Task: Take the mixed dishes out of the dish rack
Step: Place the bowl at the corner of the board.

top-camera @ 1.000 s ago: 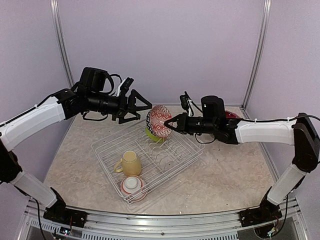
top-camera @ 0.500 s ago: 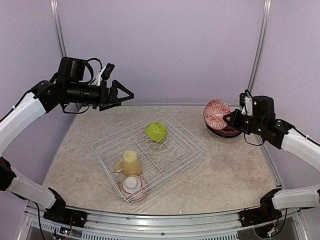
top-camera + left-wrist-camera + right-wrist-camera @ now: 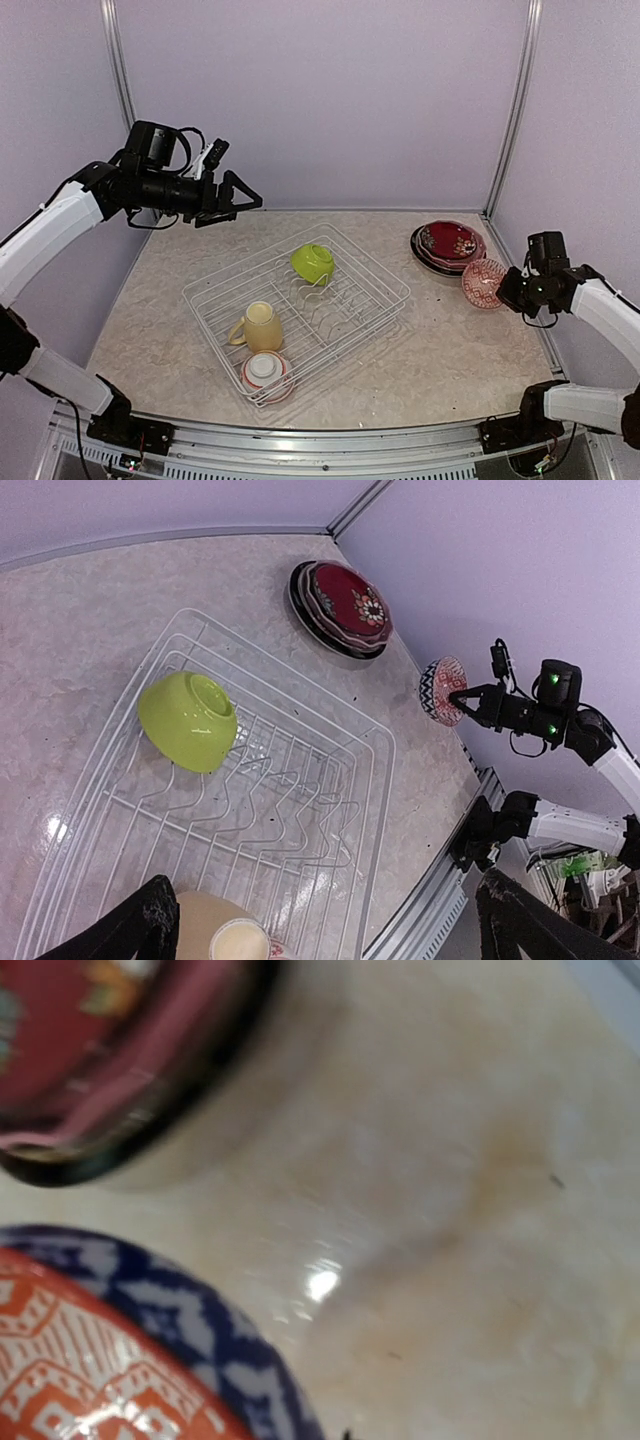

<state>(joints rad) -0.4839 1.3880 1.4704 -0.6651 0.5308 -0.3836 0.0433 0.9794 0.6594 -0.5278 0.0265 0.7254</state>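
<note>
**Patterned bowl held beside the plates**

The right gripper (image 3: 502,289) was clenched on the rim of the red-white bowl (image 3: 483,283). The bowl stood tilted on its edge, low over the table (image 3: 450,350) and just in front of the stack of plates (image 3: 448,245) in the far right corner. I could not tell if it touched the table. The left gripper (image 3: 243,205) hung high over the far left side, its fingers spread wide and holding nothing. The dish rack (image 3: 352,312) stood in the middle of the table. In it were a lime green bowl (image 3: 313,263) tipped at the far end, a pale yellow mug (image 3: 260,326) near the left wall, and an upturned red-rimmed bowl (image 3: 266,371) in the near corner.
</note>
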